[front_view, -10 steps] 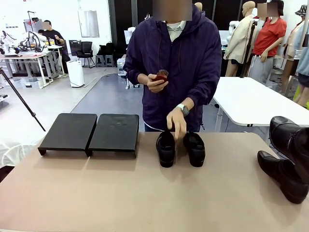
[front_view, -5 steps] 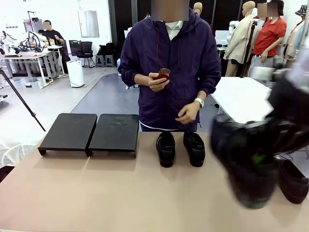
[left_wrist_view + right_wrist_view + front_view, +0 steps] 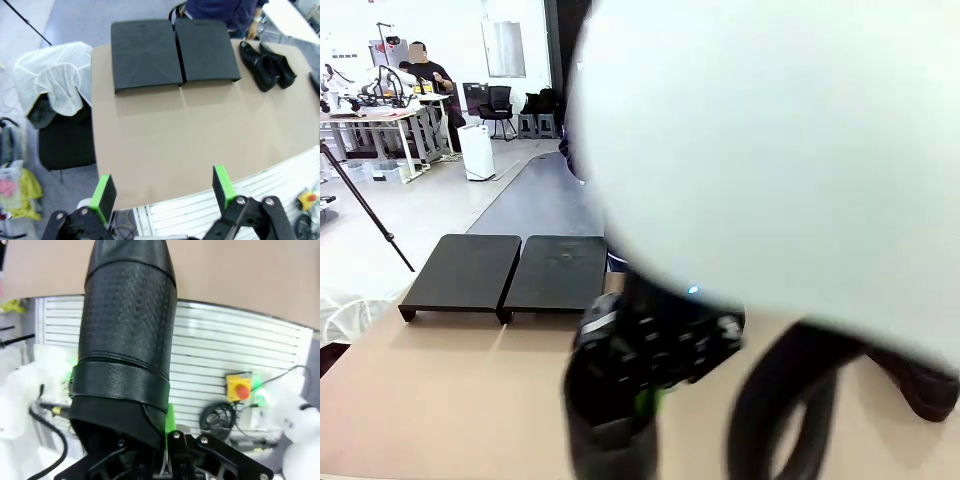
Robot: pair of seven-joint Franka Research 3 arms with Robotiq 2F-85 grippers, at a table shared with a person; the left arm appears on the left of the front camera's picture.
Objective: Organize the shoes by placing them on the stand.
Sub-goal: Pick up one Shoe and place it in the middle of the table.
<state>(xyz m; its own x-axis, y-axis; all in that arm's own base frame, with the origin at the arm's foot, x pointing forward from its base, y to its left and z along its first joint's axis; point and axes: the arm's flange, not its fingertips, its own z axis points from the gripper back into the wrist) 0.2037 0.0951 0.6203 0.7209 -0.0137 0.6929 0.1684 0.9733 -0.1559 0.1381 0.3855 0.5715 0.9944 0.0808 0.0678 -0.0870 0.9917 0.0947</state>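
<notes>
Leftmost in the left wrist view, a chair draped with white cloth is seen beside the table. The left gripper is held high above the table's near edge, its green pads spread wide with nothing between them. The stand is set at the table's far left corner, and both panels are left bare. To its right, a pair of shoes is placed side by side at the far edge, just in front of a person.

In the front view, the white right arm is seen very close to the camera. Below it the right gripper is found low in the middle, to the right of the stand. In the right wrist view it is shown clamped on a shoe at the heel end. One green pad is pressed to the shoe's side, and the toe is pointed away, over the table's near edge. Another shoe is left lying on the table at far right, partly hidden by the arm.
</notes>
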